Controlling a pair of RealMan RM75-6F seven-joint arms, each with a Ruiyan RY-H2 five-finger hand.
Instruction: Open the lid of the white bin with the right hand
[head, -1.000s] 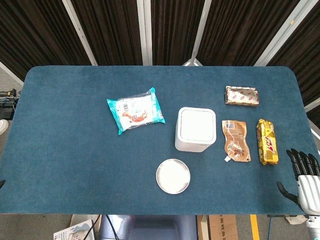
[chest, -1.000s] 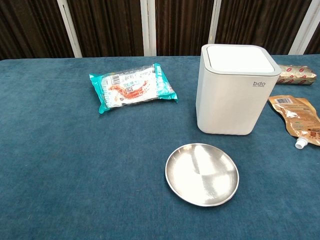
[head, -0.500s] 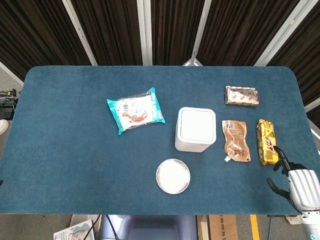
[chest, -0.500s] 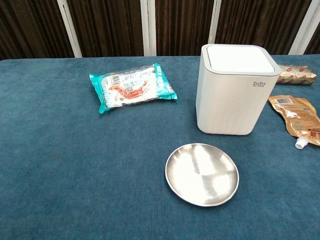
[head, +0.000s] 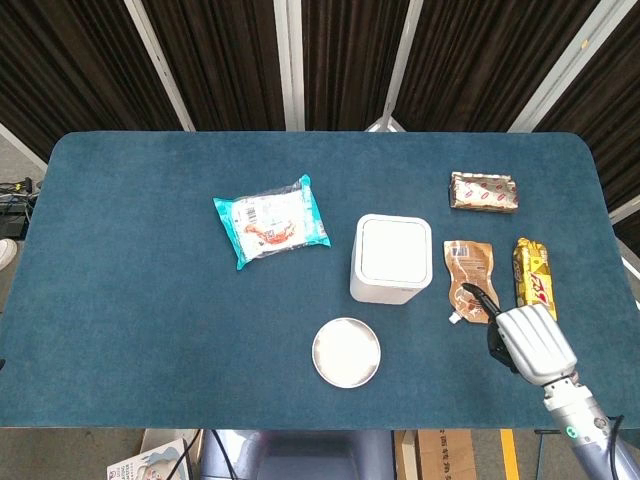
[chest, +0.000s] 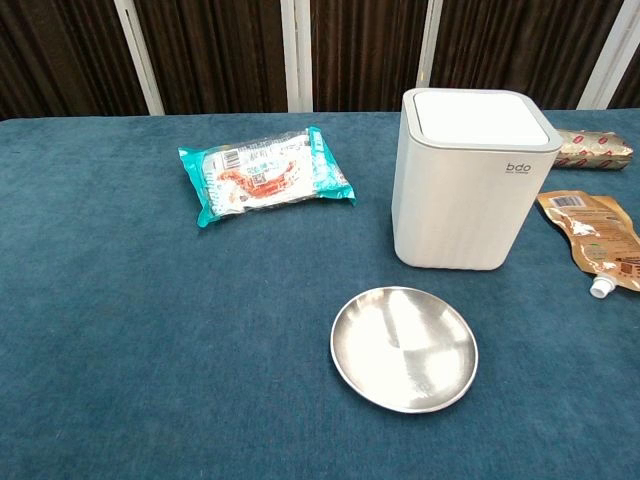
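We see a robot test station, not a home: a table (head: 130, 250) covered in blue felt, dark pleated curtains (head: 220, 60) with white uprights behind it, and cardboard boxes (head: 445, 455) on the bare floor, below the fingers (head: 478, 297) of the right hand (head: 530, 340).
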